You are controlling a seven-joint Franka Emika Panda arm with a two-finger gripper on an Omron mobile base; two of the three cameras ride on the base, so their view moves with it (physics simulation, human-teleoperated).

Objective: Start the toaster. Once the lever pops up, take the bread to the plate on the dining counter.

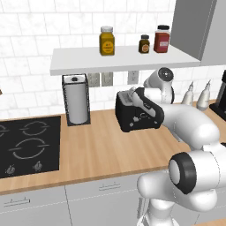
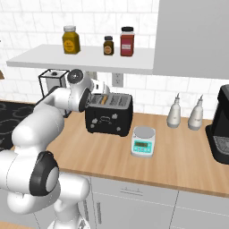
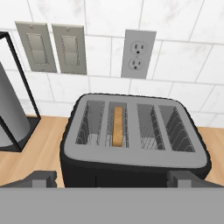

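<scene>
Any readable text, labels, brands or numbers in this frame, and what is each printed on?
No text reads clearly anywhere.
Yellow spice jar: label blurred, unreadable.
Small dark brown jar: label too small to read.
Red jar with a black lid: pale label, blurred.
White digital kitchen scale: green display, no digits legible.
Black boxy toaster: grey front markings, not readable as words.
</scene>
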